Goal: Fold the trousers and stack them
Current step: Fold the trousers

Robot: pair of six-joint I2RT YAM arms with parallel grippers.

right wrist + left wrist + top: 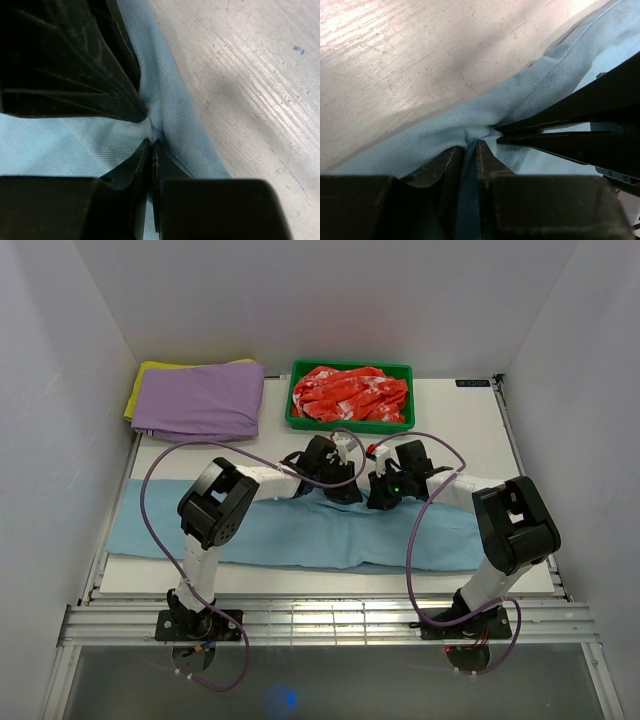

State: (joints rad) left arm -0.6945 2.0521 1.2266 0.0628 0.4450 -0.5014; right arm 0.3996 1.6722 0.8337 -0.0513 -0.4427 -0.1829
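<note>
The light blue trousers [300,535] lie as a long strip across the near part of the table, from the left edge to the right arm. My left gripper [343,491] and right gripper [379,497] meet side by side at the strip's far edge, near its middle. In the left wrist view my left gripper [471,145] is closing on a pinch of the trousers [445,130]. In the right wrist view my right gripper [151,143] is shut on the trousers [172,120], with the other gripper's dark fingers [75,65] just beside it.
A folded purple garment [200,400] lies over a yellow cloth at the back left. A green bin [398,368] with red-and-white patterned cloth [350,395] stands at the back centre. White walls close in on the left, right and back. Purple cables loop over both arms.
</note>
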